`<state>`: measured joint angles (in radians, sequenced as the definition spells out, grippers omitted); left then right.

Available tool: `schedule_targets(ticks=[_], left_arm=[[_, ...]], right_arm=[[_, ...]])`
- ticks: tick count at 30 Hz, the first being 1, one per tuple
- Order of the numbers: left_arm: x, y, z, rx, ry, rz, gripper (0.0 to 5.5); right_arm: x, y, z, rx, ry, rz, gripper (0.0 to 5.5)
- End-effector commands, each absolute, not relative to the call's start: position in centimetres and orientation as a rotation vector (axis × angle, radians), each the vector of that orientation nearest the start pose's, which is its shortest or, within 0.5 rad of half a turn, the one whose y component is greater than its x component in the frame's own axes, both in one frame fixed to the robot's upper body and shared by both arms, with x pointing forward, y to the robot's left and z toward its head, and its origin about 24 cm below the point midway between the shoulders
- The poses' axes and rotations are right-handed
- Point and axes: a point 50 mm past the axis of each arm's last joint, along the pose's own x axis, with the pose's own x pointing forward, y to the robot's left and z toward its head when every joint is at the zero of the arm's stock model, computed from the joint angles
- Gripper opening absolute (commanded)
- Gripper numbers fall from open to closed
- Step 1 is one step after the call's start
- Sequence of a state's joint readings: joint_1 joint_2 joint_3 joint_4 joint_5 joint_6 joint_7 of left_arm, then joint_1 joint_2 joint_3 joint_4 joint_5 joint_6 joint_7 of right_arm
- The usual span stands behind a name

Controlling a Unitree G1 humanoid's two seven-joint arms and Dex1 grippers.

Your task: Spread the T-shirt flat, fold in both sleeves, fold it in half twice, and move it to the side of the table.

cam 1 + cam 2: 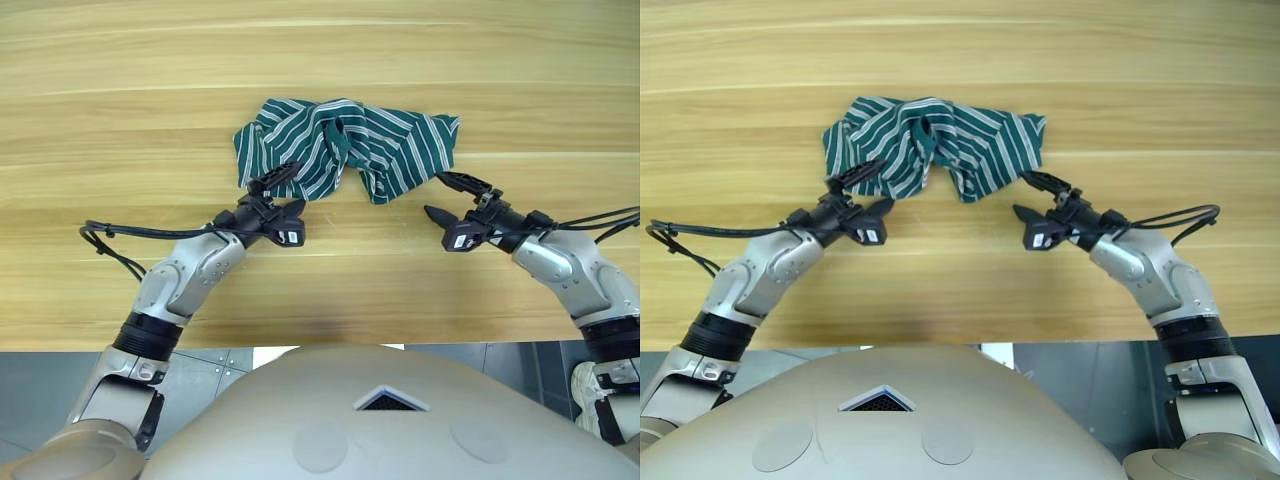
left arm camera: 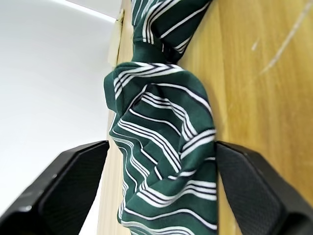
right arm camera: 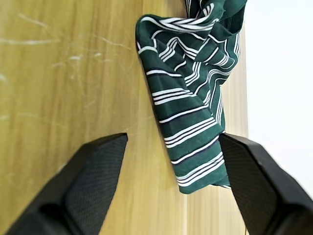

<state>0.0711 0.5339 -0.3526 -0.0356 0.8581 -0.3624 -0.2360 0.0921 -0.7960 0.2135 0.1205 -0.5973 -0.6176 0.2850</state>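
**Item 1: T-shirt**. Dark green with white stripes. Lies crumpled in a bunched, twisted heap on the table, around the middle of it and slightly to the far side. Not spread flat; folds and ridges run across it and no sleeve can be made out clearly. Its near left corner and near right corner droop toward the two grippers.

**Item 2: table**. Light wood-grain top that runs across the whole scene. Fine scratches show on it in the wrist views.

**Item 3: left gripper**. Black, two fingers, at the shirt's near left corner, low over the table. Fingers stand wide apart. In the left wrist view a striped fold of the shirt hangs in the gap between them; it sits against one finger and is not pinched.

**Item 4: right gripper**. Black, two fingers, at the shirt's near right edge, level with the left gripper. Fingers are spread wide. In the right wrist view the shirt's hem lies between them, close beside one finger, with bare table on the other side. No clamp on the cloth.

**Item 5: cables**. Black, looping out from each wrist over the near part of the table.
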Motion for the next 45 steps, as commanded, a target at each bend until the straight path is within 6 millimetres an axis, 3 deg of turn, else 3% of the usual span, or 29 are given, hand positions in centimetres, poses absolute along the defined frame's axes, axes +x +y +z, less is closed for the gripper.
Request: schedule_targets(ticks=[1, 7, 14, 20, 29, 32, 38, 45], left_arm=[[20.0, 14.2, 0.1, 1.322, -0.101, -0.881, 3.97], [20.2, 14.6, 0.0, 1.328, -0.089, -0.844, 3.72], [20.5, 14.6, -0.2, 1.337, -0.081, -0.837, 2.55], [20.5, 14.4, -0.3, 1.336, -0.08, -0.837, 1.6], [20.7, 14.3, -0.5, 1.335, -0.078, -0.83, 0.35], [20.7, 14.3, -0.6, 1.336, -0.076, -0.833, 0.0], [20.5, 14.3, -0.6, 1.331, -0.075, -0.837, 0.0], [20.2, 14.0, -0.4, 1.322, -0.09, -0.844, 0.0]], right_arm=[[19.8, -22.4, 2.4, -1.315, -0.039, 0.941, 3.5], [20.5, -22.6, 1.7, -1.333, -0.013, 0.934, 3.5], [22.3, -21.8, 0.1, -1.337, -0.007, 0.907, 3.5], [21.6, -20.4, -1.3, -1.316, -0.023, 0.979, 3.5], [21.3, -19.4, -1.8, -1.311, -0.055, 0.995, 3.5], [21.3, -19.4, -1.8, -1.314, -0.069, 0.999, 2.84], [21.0, -19.1, -2.3, -1.285, -0.074, 1.016, 1.64], [21.2, -19.3, -2.7, -1.258, -0.059, 0.99, 0.68]])
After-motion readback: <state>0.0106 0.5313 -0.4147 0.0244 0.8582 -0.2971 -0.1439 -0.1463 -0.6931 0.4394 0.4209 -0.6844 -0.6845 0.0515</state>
